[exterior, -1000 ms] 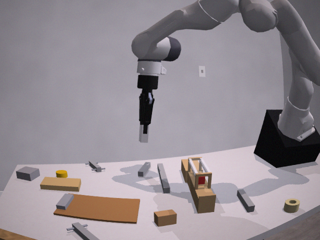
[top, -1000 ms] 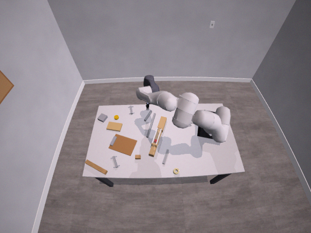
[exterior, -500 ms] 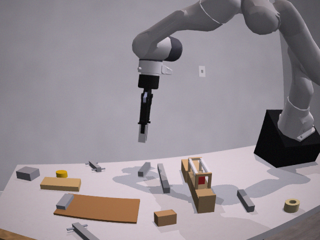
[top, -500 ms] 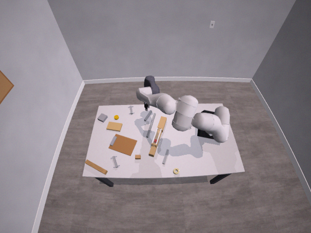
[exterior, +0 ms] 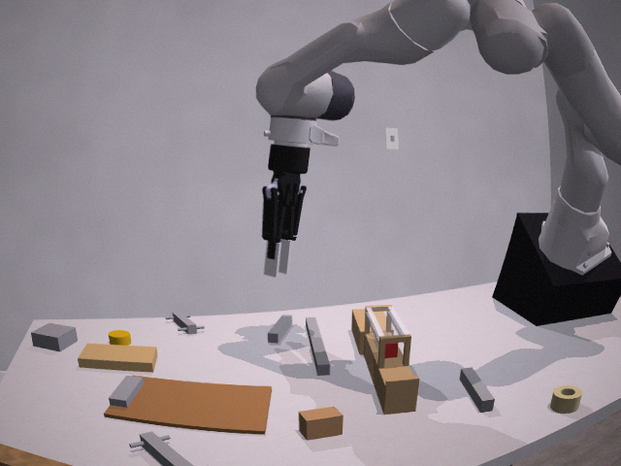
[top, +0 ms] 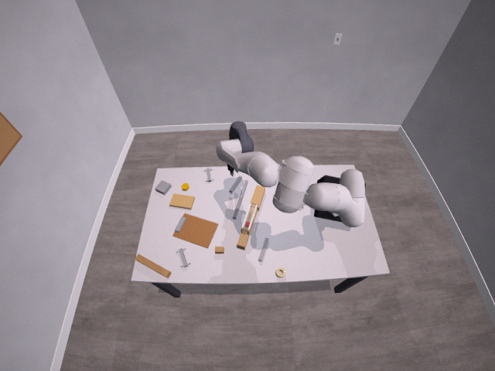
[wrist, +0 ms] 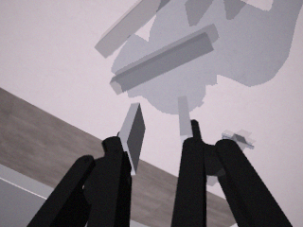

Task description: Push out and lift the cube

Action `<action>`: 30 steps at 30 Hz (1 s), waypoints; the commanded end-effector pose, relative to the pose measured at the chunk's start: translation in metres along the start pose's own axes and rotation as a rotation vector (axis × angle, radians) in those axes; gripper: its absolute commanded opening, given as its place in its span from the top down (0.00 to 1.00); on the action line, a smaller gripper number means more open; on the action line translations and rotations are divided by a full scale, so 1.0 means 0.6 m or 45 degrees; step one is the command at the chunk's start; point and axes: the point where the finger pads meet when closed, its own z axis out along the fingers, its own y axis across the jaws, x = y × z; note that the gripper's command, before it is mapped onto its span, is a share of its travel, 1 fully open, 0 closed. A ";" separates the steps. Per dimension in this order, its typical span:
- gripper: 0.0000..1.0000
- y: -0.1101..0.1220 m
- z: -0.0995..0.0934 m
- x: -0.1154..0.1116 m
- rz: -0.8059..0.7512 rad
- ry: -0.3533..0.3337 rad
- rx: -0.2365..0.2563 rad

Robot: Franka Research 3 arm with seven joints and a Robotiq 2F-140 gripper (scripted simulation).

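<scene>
The red cube (top: 247, 223) (exterior: 391, 349) sits inside the channel (top: 252, 210) (exterior: 396, 339), a narrow wooden frame with pale roof rails in the middle of the table. A wooden block (top: 242, 241) (exterior: 398, 388) stands at the channel's near end and another wooden piece (top: 257, 195) at its far end. My gripper (top: 230, 171) (exterior: 277, 268) (wrist: 160, 113) hangs high above the table, left of and behind the channel. Its fingers stand a little apart with nothing between them. A long grey bar (top: 240, 199) (exterior: 317, 346) (wrist: 142, 13) and a short grey bar (top: 235, 184) (exterior: 278, 328) (wrist: 165, 60) lie below it.
A brown board (exterior: 200, 403), a tan slab (exterior: 116, 356), a small wooden block (exterior: 320, 422), a yellow disc (exterior: 119, 337), a grey block (exterior: 53, 336), another grey bar (exterior: 476, 388), a tan ring (exterior: 566, 398) and grey pegged bars lie about. The black arm base (exterior: 551, 281) stands at the right.
</scene>
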 end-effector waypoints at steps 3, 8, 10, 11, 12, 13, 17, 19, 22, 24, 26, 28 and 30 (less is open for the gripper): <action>0.77 0.000 0.002 0.003 0.418 0.026 0.032; 0.77 -0.001 0.021 0.005 0.578 0.030 0.040; 0.77 -0.001 0.040 0.007 0.642 0.032 0.043; 0.77 -0.001 0.051 0.009 0.675 0.035 0.045; 0.77 -0.002 0.062 0.010 0.707 0.038 0.047; 0.77 -0.002 0.074 0.012 0.740 0.041 0.049; 0.77 -0.003 0.098 0.015 0.862 0.059 0.059; 0.77 -0.003 0.118 0.017 0.925 0.063 0.063; 0.77 -0.004 0.140 0.020 1.022 0.072 0.069; 0.77 -0.004 0.147 0.021 1.085 0.078 0.075; 0.77 -0.004 0.149 0.021 1.148 0.084 0.080; 0.77 -0.004 0.149 0.021 1.211 0.089 0.085; 0.77 -0.004 0.151 0.021 1.273 0.094 0.089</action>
